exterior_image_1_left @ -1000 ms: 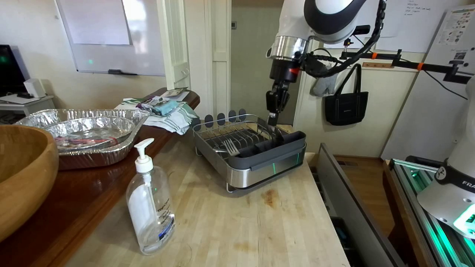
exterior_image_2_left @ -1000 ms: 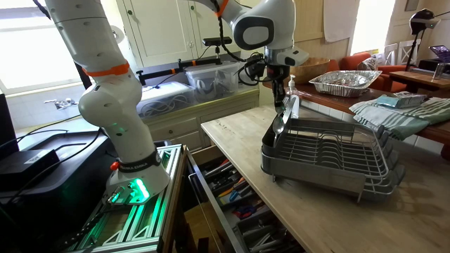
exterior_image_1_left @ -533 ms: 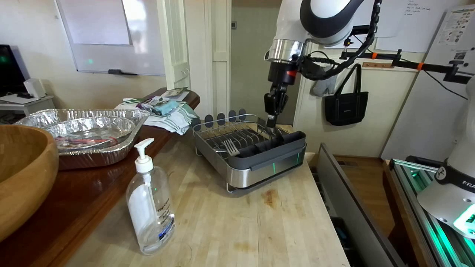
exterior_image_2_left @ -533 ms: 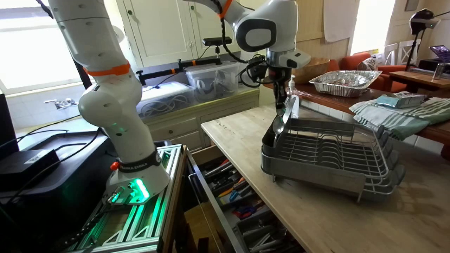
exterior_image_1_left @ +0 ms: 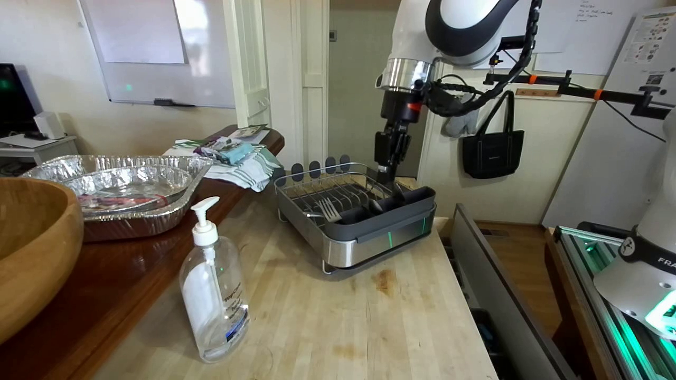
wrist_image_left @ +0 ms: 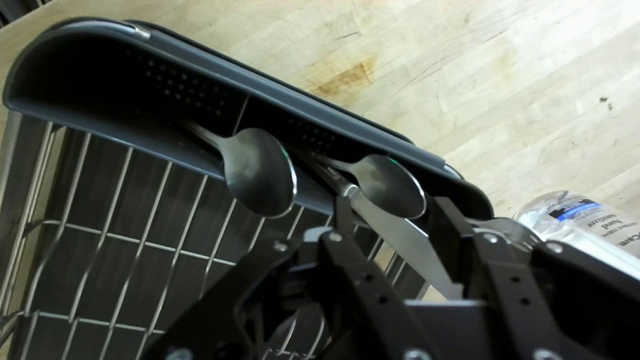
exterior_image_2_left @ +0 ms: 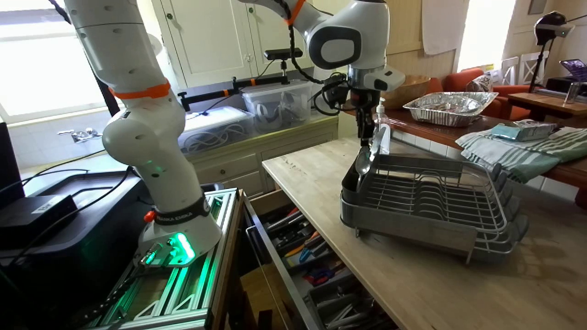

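Watching the wrist view, I have the claw (wrist_image_left: 392, 214) moderately parted, gripping nothing, a spoon (wrist_image_left: 386, 184) and knife (wrist_image_left: 404, 242) showing in its gap, another spoon (wrist_image_left: 260, 172) toward ten o'clock. In both exterior views the cutlery caddy (exterior_image_1_left: 383, 216) sits at six o'clock, below

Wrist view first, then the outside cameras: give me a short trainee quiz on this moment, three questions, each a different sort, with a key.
1. Multiple choice: in the wrist view, the tool is (a) shut, (b) open, (c) out of sight.
2. True or false: in an exterior view, the hand sanitizer pump bottle stands on the wooden countertop, outside the dish rack.
3. Fill in: in the wrist view, the utensil whose rounded bowl appears between the tool's jaws is a ____.

Key: 1. b; 2. true; 3. spoon.
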`<control>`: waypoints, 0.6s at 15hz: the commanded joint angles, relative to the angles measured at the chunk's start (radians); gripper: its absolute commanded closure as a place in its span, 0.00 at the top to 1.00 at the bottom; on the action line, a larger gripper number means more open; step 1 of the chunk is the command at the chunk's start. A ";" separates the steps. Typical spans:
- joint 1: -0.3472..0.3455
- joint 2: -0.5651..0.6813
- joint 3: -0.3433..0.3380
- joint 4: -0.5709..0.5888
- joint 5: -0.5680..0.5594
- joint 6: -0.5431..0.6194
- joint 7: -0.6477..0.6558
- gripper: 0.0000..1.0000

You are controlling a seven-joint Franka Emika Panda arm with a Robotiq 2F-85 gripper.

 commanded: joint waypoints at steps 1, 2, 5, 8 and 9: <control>-0.011 -0.018 0.005 0.005 -0.010 -0.017 0.005 0.72; -0.013 -0.030 0.005 0.003 -0.025 -0.024 0.015 0.81; -0.021 -0.056 0.005 0.003 -0.095 -0.049 0.064 1.00; -0.031 -0.060 0.007 0.016 -0.175 -0.096 0.115 1.00; -0.035 -0.049 0.007 0.025 -0.200 -0.115 0.134 1.00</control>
